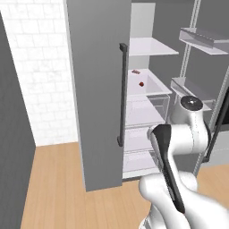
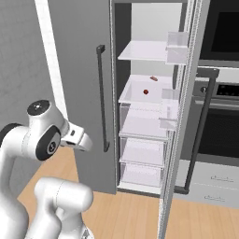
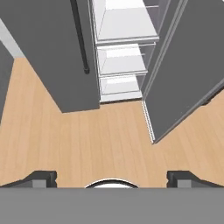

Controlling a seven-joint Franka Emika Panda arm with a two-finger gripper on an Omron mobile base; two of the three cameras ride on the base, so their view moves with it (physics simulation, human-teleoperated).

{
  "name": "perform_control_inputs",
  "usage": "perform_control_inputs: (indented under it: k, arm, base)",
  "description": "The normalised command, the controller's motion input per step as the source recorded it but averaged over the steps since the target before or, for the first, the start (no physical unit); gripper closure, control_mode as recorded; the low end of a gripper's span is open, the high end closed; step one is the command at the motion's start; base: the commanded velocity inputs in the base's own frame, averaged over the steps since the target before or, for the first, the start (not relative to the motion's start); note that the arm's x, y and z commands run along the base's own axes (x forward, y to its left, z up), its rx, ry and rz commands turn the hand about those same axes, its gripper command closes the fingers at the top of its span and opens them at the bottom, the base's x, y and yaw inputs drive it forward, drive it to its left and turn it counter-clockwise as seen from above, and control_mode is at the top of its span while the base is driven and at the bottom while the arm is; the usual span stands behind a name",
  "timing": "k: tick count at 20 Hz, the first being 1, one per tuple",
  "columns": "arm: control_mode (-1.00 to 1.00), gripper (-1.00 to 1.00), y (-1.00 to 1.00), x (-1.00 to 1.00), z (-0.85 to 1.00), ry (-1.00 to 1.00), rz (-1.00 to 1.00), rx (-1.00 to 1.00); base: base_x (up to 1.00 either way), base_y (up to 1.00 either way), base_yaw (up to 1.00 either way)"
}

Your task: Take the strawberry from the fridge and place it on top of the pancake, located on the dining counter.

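Two small items lie on the second white shelf point(image 2: 140, 95) of the fridge point(image 1: 98, 89): the strawberry point(image 1: 142, 83), a tiny bright red berry near the middle of the shelf, and a flatter dark red-brown piece point(image 1: 136, 71) farther back, well apart from it. The right base view shows the same pair, the strawberry point(image 2: 145, 92) in front and the brown piece point(image 2: 153, 78) behind it to the right.

The fridge's right door point(image 2: 179, 116) stands swung open, its inner bins facing the shelves, while the left door point(image 2: 79, 93) is closed, its long dark bar handle point(image 2: 101, 98) running down its edge. Below the strawberry's shelf sit clear drawers point(image 2: 142, 154), stacked one above the other.

My gripper point(image 3: 112, 177) hangs low, pointed down at the light wooden floor point(image 3: 87, 140) in front of the fridge, well short of the shelves. In the hand view my two dark fingertips point(image 3: 41, 178) stand far apart at the bottom, jaws spread wide with nothing between them. A dark oven point(image 2: 221, 116) sits to the right of the fridge, behind the open door.
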Motion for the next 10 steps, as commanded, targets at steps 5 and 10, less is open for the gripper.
perform_control_inputs:
  k: [5,10]
  arm:
    - [-1.00,-1.00,0.00,-0.03,-0.20,0.00,0.00,0.17]
    - [-1.00,-1.00,0.00,0.00,-0.03,0.03,0.00,0.09]
  base:
    - [0.00,0.00,0.00]
    - [0.00,0.00,0.00]
